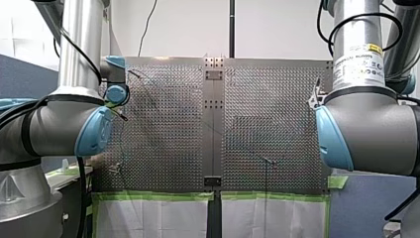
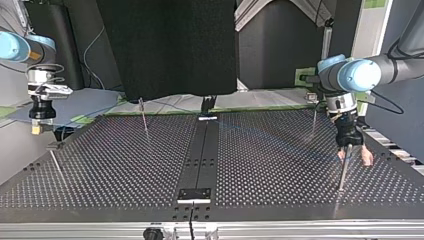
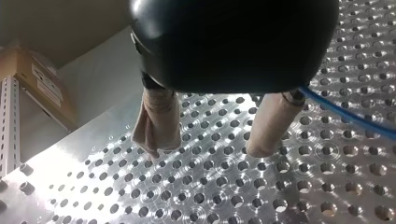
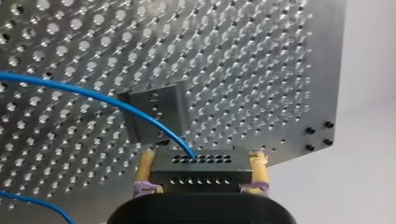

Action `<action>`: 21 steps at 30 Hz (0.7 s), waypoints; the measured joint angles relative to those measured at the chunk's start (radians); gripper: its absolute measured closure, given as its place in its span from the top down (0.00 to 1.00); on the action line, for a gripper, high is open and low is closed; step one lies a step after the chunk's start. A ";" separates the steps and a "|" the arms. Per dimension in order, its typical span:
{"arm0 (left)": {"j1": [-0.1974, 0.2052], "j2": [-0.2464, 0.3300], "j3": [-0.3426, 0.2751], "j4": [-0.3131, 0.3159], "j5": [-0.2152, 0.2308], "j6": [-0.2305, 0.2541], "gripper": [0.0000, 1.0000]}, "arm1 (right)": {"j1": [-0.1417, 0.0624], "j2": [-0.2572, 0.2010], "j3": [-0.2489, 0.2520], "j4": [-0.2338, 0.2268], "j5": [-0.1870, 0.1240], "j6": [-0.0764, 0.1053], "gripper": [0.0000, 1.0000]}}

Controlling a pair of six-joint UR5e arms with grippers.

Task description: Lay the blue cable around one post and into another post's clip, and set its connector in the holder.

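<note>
Near the table's [image 4: 280, 70] edge, my right arm's fingers [image 4: 259, 171] clamp the connector [image 4: 198, 171].

A perforated table [image 1: 163, 124] of bright metal fills the middle of the front view. A plain metal strip [image 1: 213, 129] runs down the table's centre from edge to edge, with a small dark plate [image 2: 194, 194] lying on it at the end nearest the top view's camera. Green tape [image 1: 153, 196] lines the table's opposite edge, and white sheets [image 1: 148, 218] hang just below that tape. A black cloth [image 2: 167, 45] hangs beyond the same edge. A black pole [image 1: 231, 27] rises behind the table's far edge in the front view. Off one corner of the table stand a cardboard box [image 3: 44, 88] and a slotted rack upright [image 3: 9, 121].
</note>
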 joint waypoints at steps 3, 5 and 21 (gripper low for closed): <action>0.000 0.000 0.000 0.000 -0.001 0.001 1.00 | 0.000 0.000 -0.005 0.028 0.004 -0.008 0.00; 0.000 0.000 0.000 0.000 -0.001 0.002 1.00 | 0.000 0.000 -0.011 0.048 0.005 -0.011 0.00; -0.002 0.000 0.000 -0.005 -0.007 0.011 1.00 | 0.021 0.003 -0.063 0.183 0.018 -0.008 0.00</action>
